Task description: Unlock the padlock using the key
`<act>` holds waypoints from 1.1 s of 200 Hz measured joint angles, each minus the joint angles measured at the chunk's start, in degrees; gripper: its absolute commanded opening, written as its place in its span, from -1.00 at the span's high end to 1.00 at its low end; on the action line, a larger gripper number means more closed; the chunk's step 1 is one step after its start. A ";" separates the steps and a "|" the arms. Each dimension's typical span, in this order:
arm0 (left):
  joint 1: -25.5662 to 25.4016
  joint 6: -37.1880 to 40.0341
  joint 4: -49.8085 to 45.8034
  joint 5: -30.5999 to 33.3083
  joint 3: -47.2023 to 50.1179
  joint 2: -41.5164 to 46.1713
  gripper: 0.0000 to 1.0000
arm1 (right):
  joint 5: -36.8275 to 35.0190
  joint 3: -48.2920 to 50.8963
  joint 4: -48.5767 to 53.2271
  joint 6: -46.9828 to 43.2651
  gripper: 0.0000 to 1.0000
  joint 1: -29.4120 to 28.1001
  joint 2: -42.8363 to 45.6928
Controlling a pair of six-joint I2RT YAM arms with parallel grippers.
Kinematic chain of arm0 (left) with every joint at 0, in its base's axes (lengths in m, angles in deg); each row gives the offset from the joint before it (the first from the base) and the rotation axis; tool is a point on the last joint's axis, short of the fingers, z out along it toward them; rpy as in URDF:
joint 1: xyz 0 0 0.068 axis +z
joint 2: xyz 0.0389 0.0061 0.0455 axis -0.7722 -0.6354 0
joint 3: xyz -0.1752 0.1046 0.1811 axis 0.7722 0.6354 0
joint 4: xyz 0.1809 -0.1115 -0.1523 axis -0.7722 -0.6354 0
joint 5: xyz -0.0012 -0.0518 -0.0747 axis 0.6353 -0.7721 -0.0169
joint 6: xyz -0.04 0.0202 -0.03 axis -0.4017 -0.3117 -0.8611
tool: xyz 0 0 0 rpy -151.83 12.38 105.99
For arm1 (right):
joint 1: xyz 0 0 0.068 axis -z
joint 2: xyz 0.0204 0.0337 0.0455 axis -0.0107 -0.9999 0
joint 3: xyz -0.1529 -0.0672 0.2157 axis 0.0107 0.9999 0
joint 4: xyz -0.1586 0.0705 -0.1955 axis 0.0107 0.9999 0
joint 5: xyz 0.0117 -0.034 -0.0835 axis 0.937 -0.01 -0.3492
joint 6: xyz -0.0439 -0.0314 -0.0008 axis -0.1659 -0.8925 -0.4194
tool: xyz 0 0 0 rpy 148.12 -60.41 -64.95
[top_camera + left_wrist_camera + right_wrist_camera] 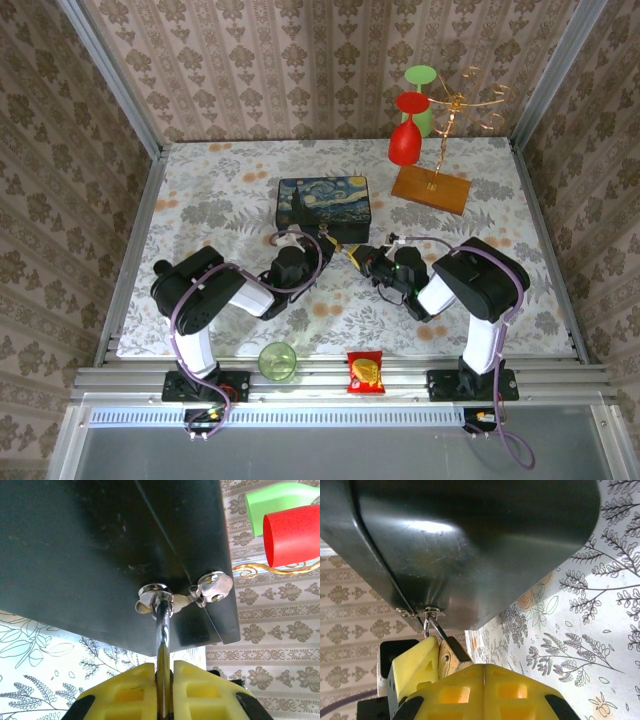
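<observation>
My left claw (164, 669) is pinched narrow on the body of the small brass-yellow padlock (445, 659). The padlock hangs from the chrome hasp (156, 598) on the front wall of the dark tin box with the starry-night painted lid (323, 205). In the left wrist view the shackle's long axis runs straight from 6 o'clock at my fingers up to 12 o'clock at the hasp. My right claw (484, 674) is pressed fully together, seam to seam, and from it the padlock's brass body lies at about 10 o'clock, just beside, tucked against a yellow fingertip (415, 662) of the left claw. I judge that the coming move turns on this: seen from the right wrist, the lock slants from the hasp at 11 o'clock down toward 5 o'clock, so anything entering its lower end must travel up that same slant. A dark flat strip (452, 644) lies along that line between the hasp and my right fingers (it may be the key, but I cannot tell, nor whether the right claw grips anything). From above, both claws meet at the box's 6 o'clock edge on the flowered surface (200, 220); the left is on the lock, and the right looks nearer its free end.
</observation>
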 measured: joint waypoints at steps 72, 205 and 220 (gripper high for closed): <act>-1.49 -0.39 0.20 1.70 0.04 0.55 1.00 | -6.12 2.05 -0.39 3.58 1.00 -1.53 2.08; -2.99 -1.40 1.79 2.69 0.02 1.01 1.00 | -8.83 5.31 -0.35 4.63 1.00 -2.12 3.56; -3.21 -1.49 1.86 3.13 0.02 0.94 1.00 | -9.16 5.53 -0.33 4.66 1.00 -2.12 3.65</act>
